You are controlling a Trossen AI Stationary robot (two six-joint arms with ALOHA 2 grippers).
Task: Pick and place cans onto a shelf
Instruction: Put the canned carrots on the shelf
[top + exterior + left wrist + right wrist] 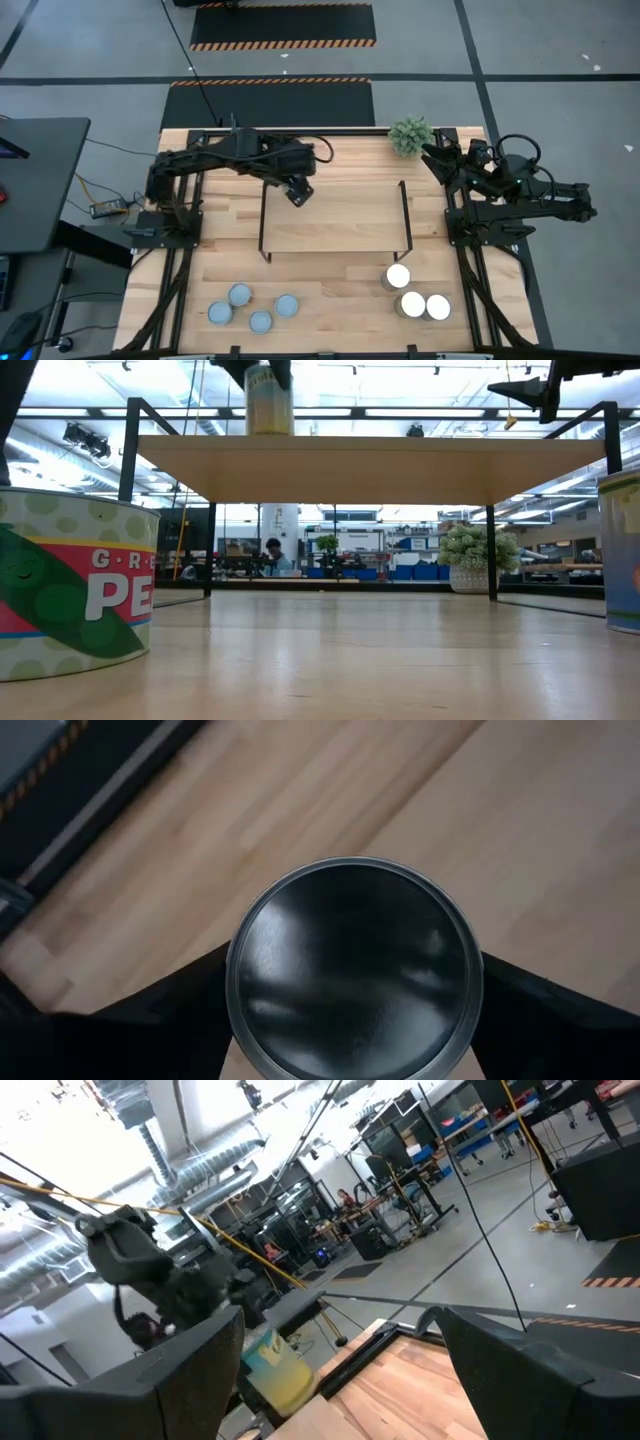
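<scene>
The left gripper (298, 192) is clamped on 1 can (268, 400), holding it upright just above the far left part of the shelf (335, 215); in the low view the can's base looks to be at or barely above the board, and contact cannot be confirmed. The left wrist view shows the can's round dark end filling the gap between both fingers (170, 1010), with the shelf's light wood beyond. The right gripper (447, 160) waits at the table's far right beside a small potted plant (410, 135), its fingers spread wide and empty. On the tabletop (330, 300), 4 blue-grey-topped cans (250, 306) sit near left and 3 white-topped cans (414, 296) sit near right, all still off the shelf. The main risk here appears to be an early release: if the can is still raised or slightly tilted when the fingers part, it could tip and roll toward the shelf's far edge. Opening unevenly could also drag it sideways toward the black rod frame (264, 222) at the left end.
</scene>
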